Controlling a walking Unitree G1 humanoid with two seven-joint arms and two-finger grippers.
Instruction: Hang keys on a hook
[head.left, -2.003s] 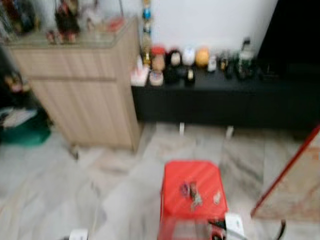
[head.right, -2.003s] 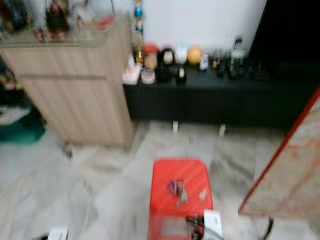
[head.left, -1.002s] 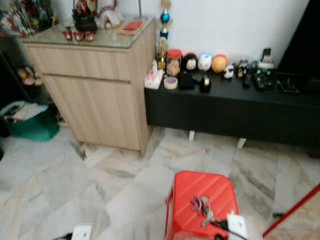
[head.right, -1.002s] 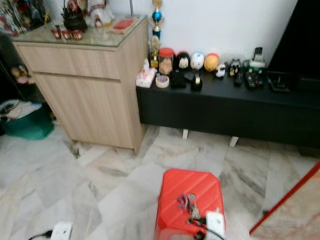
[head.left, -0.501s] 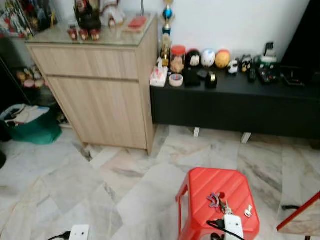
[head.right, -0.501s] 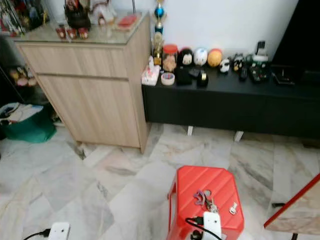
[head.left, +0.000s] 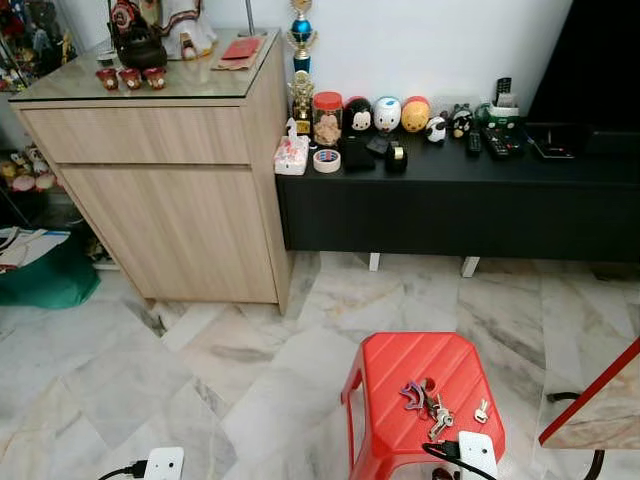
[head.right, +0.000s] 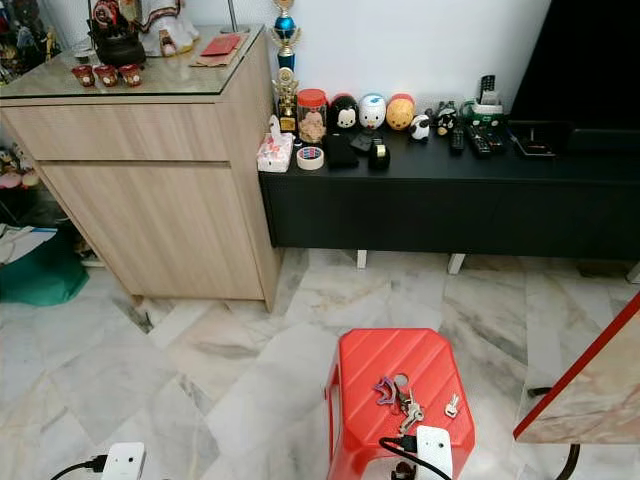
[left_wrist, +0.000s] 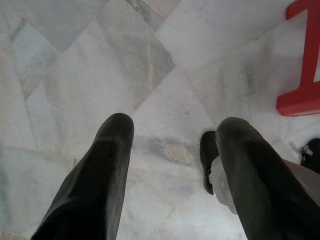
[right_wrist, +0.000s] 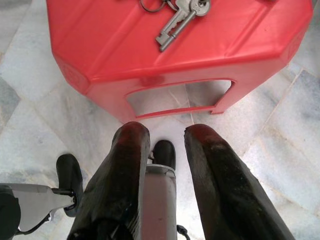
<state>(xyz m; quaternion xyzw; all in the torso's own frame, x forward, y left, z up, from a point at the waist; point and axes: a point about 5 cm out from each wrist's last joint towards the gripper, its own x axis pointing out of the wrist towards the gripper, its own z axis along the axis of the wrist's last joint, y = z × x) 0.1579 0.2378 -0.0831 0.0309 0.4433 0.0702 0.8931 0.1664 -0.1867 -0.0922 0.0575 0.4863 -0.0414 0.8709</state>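
Marble floor tiles, pale grey with darker veins, cover the room where the robot stands. On that floor, low and right of centre in the head views, sits a red plastic stool, and on its ribbed top lies a bunch of keys on a ring, with what looks like a purple tag at one end. One small key lies apart from the bunch, just beside it on the same stool top. None of the keys is held.

From the right wrist view, the right gripper hangs below the near edge of the stool, above the floor, its two black fingers a narrow gap apart and holding nothing; the keys rest on the stool top beyond the fingertips. From the left wrist view, the left gripper points down at bare marble with its fingers spread wide and empty, a red stool leg off to one side.

Farther back, a light wooden cabinet with a glass top stands against the white wall. It carries a dark teapot, small red cups and a red packet. Beside it runs a long black low console lined with round toy figures, a jar, a trophy, a roll of tape and remote controls. A green bag lies on the floor at the cabinet's far side.
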